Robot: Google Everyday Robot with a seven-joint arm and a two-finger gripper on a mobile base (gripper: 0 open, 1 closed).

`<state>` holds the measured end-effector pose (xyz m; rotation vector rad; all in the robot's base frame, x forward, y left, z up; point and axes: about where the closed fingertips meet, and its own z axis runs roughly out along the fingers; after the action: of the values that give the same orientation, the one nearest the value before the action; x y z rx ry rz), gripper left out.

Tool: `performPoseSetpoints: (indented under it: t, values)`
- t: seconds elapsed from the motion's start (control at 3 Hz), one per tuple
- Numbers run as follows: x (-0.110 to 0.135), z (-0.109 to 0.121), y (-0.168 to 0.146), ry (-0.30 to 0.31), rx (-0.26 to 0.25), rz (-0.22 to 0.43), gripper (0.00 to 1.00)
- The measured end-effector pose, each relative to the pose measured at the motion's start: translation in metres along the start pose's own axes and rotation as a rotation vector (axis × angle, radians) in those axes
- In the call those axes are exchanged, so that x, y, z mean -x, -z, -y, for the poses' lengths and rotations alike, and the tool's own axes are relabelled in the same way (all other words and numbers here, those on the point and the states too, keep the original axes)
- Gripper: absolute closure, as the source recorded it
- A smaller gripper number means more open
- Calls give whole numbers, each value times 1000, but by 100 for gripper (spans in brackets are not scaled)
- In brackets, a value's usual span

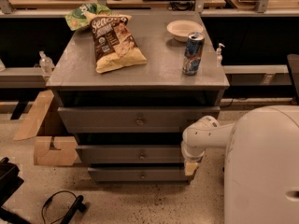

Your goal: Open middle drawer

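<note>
A grey cabinet (140,64) has three drawers. The top drawer (103,119) sticks out a little, with a round knob (139,122). The middle drawer (107,154) sits below it, set further back, with a small knob (141,156). The bottom drawer (117,174) is just above the floor. My white arm (205,134) reaches in from the right. My gripper (190,166) hangs low at the cabinet's front right corner, level with the middle and bottom drawers and well to the right of the middle knob.
On the cabinet top lie a brown chip bag (114,43), a green bag (84,15), a blue can (193,53) and a white bowl (184,29). Cardboard boxes (49,148) stand at the left. A black cable (58,209) lies on the floor. My white body (261,171) fills the right.
</note>
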<state>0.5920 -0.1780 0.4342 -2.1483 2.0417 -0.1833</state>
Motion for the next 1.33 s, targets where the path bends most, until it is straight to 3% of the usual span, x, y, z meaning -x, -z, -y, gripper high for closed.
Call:
performPoseSetpoints:
  t: [0.33, 0.67, 1.0, 1.33]
  values:
    - [1, -6, -13, -14, 32, 7, 49]
    - [-3, -19, -18, -39, 53, 15, 80]
    - [-2, -18, -13, -39, 53, 15, 100]
    - [-2, -17, -11, -39, 53, 15, 100]
